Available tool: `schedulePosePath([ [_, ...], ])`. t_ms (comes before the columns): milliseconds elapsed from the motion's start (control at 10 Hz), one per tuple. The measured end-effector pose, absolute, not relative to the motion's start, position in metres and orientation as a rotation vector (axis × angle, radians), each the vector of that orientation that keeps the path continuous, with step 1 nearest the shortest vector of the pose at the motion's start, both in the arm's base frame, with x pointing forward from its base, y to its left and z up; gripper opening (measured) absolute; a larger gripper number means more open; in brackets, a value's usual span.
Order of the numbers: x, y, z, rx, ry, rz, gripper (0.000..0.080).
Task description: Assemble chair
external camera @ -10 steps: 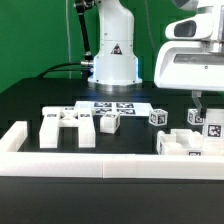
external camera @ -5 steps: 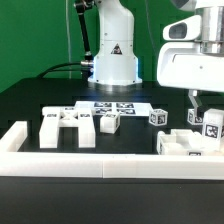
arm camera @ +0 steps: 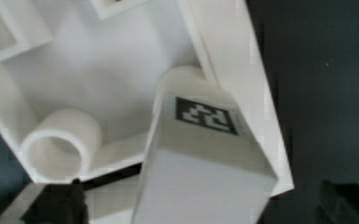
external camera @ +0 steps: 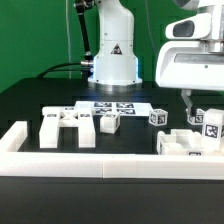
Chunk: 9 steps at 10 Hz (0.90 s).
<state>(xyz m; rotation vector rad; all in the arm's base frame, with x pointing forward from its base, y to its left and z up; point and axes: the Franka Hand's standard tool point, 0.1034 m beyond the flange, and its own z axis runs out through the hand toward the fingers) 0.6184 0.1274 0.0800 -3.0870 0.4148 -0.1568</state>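
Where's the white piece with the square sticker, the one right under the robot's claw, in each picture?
Exterior view: the tagged bar sits near the exterior view's right edge, on top of the white chair base.
Wrist view: the tagged bar runs through the middle, seen close up, with its tag facing the camera.
Shared landmark: the chair base, right next to the bar in both views.

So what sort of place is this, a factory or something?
Probably a robotics lab bench: a white robot arm on a black table, a green backdrop, and white chair parts carrying square tags.
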Motion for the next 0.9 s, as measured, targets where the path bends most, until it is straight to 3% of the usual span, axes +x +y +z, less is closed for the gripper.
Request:
schedulePosePath([
  [900,0.6192,0.128,0.0813,-3.074,-0.778,-0.169,0.0649],
])
